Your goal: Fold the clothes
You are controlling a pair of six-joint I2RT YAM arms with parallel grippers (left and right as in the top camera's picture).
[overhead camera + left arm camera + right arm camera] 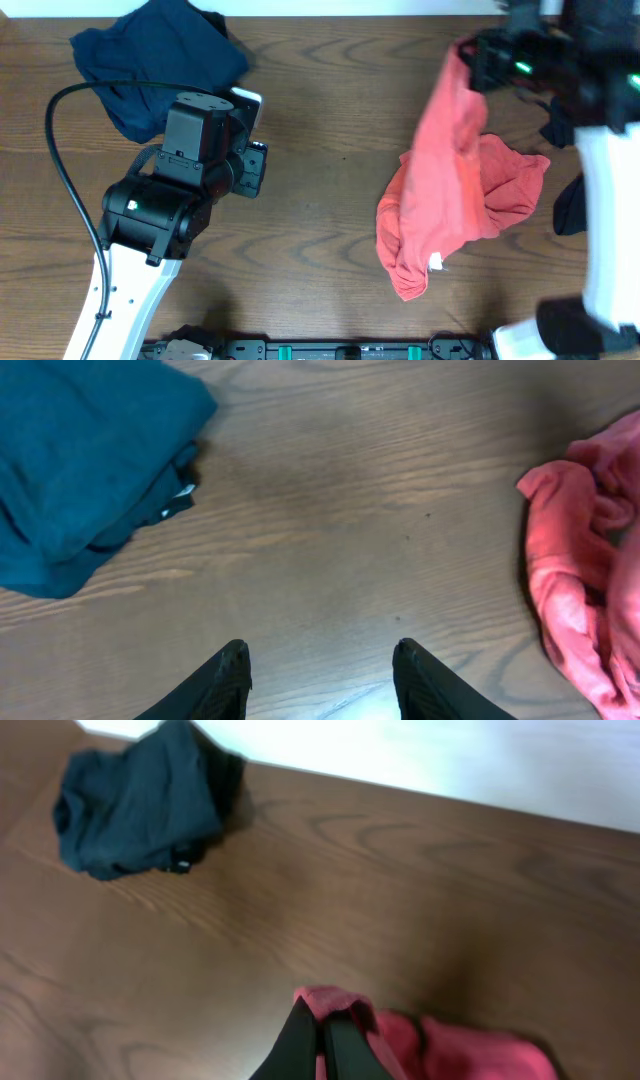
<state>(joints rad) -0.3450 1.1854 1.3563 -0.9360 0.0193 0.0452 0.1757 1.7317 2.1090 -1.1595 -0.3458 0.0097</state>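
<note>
I see a brown wood-grain desk (pixel 320 120) carrying a crumpled navy garment (pixel 150 55) far left and a coral garment (pixel 450 210) on the right.

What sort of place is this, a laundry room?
More likely a robotics test bench than a laundry: a left arm and a right arm stand over a wooden table, the right pincer holds up a red garment, and a blue garment lies crumpled at the far edge.

Black-and-white arms (pixel 150 215), black cable (pixel 66 170).
</note>
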